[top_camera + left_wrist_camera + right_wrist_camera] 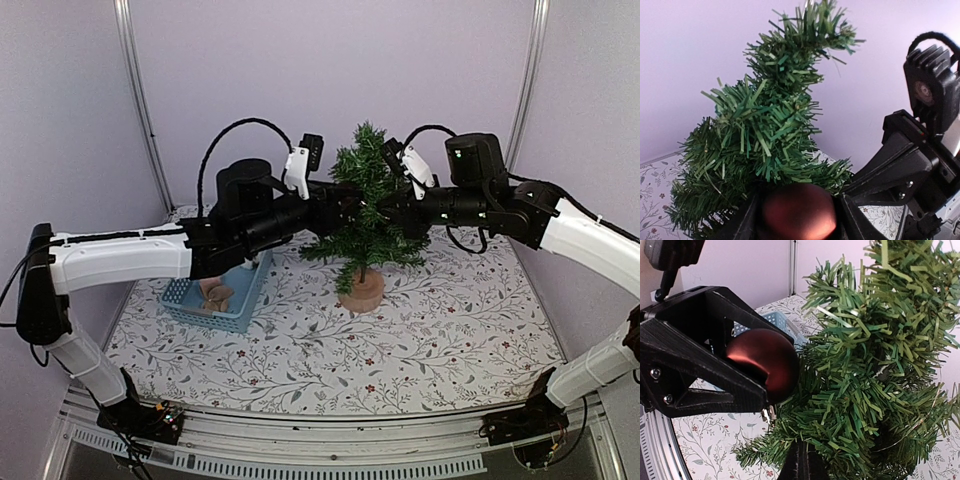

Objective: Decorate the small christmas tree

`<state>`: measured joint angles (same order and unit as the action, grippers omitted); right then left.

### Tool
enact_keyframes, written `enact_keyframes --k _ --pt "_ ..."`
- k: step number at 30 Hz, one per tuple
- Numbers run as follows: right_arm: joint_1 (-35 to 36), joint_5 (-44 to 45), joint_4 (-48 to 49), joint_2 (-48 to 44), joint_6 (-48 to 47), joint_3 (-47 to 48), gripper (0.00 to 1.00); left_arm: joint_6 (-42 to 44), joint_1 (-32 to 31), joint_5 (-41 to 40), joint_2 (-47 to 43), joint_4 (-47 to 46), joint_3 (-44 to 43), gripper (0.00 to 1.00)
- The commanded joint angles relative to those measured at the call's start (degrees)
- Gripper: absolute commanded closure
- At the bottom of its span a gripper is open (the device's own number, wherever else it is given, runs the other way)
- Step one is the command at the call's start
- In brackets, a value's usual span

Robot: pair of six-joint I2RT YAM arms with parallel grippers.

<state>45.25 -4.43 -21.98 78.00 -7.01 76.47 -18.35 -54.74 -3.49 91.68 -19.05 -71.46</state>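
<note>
Small tree upright on table, right of basket. Light, tippy, branches springy (hold trunk or base, I'd judge). At the foliage, left jaws pinch red ball; right jaws pressed together among needles.

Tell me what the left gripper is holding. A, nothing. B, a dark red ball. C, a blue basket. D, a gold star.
B: the left gripper has its fingers clamped on either side of a dark red ball, close up to the tree.
</note>
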Motion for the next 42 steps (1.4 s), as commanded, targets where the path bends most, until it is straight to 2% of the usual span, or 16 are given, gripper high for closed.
enact_keyframes --k 1,15,26,35,42 --pt "-0.40 1.89 -0.98 0.85 0.85 1.46 1.00 0.87 0.16 -1.64 -1.05 -0.63 0.48 1.00" --pt "-0.38 1.17 0.21 -1.04 0.94 1.93 1.00 -0.73 0.24 -4.21 2.69 4.82 -1.30 1.00" --pt "-0.40 0.87 0.00 -0.82 0.72 1.72 0.87 -0.79 0.23 -4.18 2.11 4.74 -1.16 1.00" --pt "-0.35 0.73 0.35 -1.17 0.85 1.93 0.85 -0.72 0.19 -5.14 -1.06 4.58 1.17 0.77" --pt "-0.38 0.89 0.27 -1.42 0.86 1.93 0.85 -1.29 0.23 -5.01 -2.97 6.31 2.49 0.64"
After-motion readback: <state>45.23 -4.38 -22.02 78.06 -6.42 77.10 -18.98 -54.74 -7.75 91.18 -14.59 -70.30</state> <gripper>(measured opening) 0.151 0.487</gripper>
